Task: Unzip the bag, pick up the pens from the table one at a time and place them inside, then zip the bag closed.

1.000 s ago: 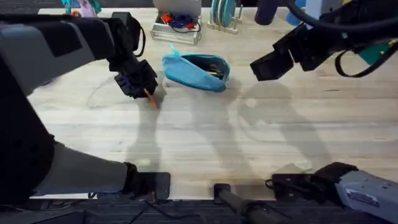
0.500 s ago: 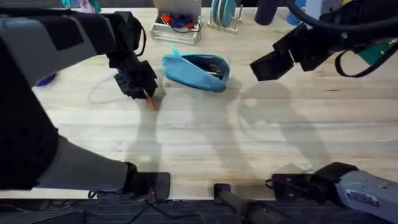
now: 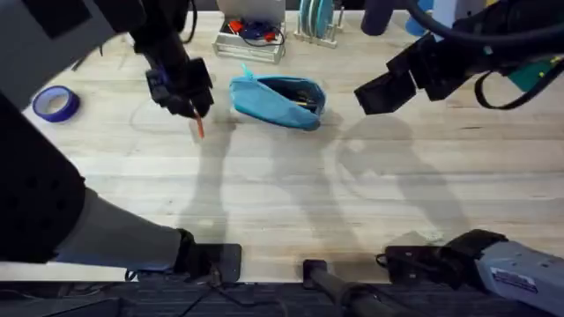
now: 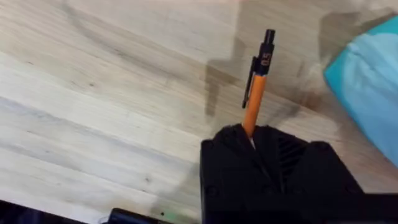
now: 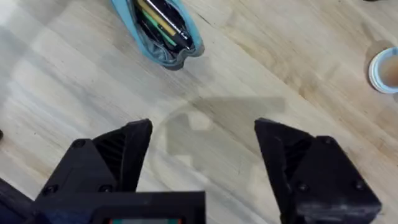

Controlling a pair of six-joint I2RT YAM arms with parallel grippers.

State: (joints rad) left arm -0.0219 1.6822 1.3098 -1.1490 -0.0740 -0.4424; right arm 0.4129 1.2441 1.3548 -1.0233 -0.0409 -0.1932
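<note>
The teal bag [image 3: 278, 101] lies unzipped at the back middle of the table [image 3: 291, 185], with pens [image 5: 163, 22] showing inside its open mouth [image 5: 158, 31]. My left gripper [image 3: 189, 101] hovers just left of the bag, shut on an orange pen [image 4: 256, 93] with a black clip and tip; the pen [image 3: 199, 127] hangs down from the fingers, lifted off the wood. A corner of the bag [image 4: 367, 93] shows beside it in the left wrist view. My right gripper [image 3: 385, 91] hangs open to the right of the bag, holding nothing.
A blue tape roll [image 3: 55, 103] lies at the far left. A clear box [image 3: 253, 40] with cables and a rack [image 3: 317, 22] stand along the back edge. A white round lid [image 5: 384, 70] sits off to one side in the right wrist view.
My left gripper has risen and drawn back toward the far edge with the orange pen, lifting it off the table. The tape roll has come into sight. The right arm has not moved.
</note>
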